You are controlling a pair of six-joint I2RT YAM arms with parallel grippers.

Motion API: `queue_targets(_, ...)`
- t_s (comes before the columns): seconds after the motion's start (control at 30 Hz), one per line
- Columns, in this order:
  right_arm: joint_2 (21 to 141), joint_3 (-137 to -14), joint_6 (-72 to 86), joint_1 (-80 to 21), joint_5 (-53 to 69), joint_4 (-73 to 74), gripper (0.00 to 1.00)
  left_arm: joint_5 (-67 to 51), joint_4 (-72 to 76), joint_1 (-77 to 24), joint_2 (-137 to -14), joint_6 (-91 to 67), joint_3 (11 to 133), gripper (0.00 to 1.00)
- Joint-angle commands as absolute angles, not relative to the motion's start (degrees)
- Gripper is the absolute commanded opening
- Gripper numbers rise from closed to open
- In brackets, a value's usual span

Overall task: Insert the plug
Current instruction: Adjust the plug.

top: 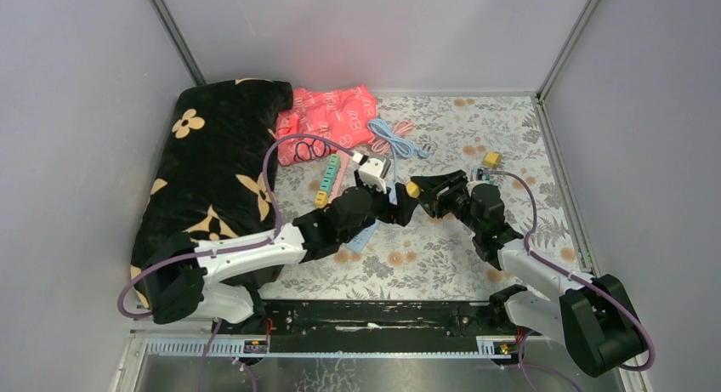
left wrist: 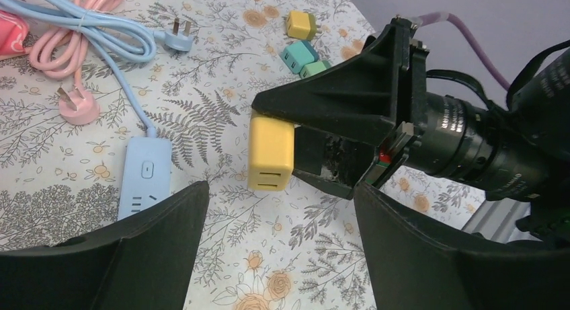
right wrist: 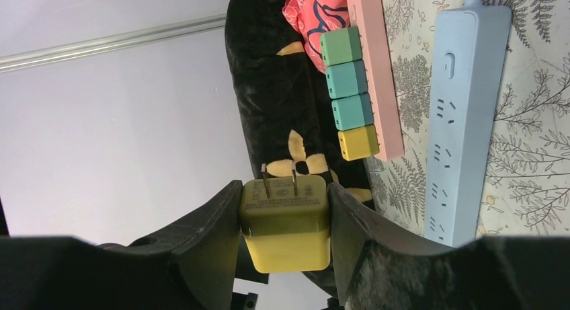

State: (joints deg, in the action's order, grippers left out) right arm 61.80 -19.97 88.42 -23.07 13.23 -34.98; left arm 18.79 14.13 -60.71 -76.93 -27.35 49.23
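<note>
Closest in, the right gripper is clamped on the yellow plug, a finger on each side, with the two prongs sticking out past the fingertips. It holds the plug clear of the table, roughly mid-table. That arm reaches in from the right base and bends toward the left.

The left gripper faces it from the other side. Its jaws are spread wide with nothing in them, and the plug sits just beyond its fingertips. Its arm stretches low across the table from the left base.

The pink strip carries four small plugs in a row: green, two teal, then yellow. The blue strip lies alongside it on the floral cloth with a gap between them, and the top view shows it partly under the left arm.

Further back lie coiled cables, pink and blue, with a red bag to their left. A black cushion runs along the left wall. Three loose plugs, yellow, teal and green, sit on the cloth behind the right gripper.
</note>
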Motion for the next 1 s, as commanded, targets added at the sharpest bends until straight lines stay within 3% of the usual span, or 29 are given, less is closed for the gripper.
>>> queue_targets(0.0,60.34,-19.84,92.20,-23.68,14.74,-39.29,0.40,22.32,22.74,-61.82,-79.78,-24.74,48.97,0.84)
queue_targets(0.27,60.21,-19.94,93.88,-23.82,16.05,-39.37,0.40,26.19,28.09,-63.41,-82.49,-20.87,47.65,0.69)
queue_targets(0.63,60.63,-20.04,95.06,-23.82,17.63,-40.03,0.39,28.85,31.46,-63.55,-84.84,-16.30,47.60,0.62)
queue_targets(0.97,60.38,-20.06,95.59,-23.75,18.34,-40.34,0.39,29.56,32.95,-63.56,-86.41,-15.46,47.80,0.42)
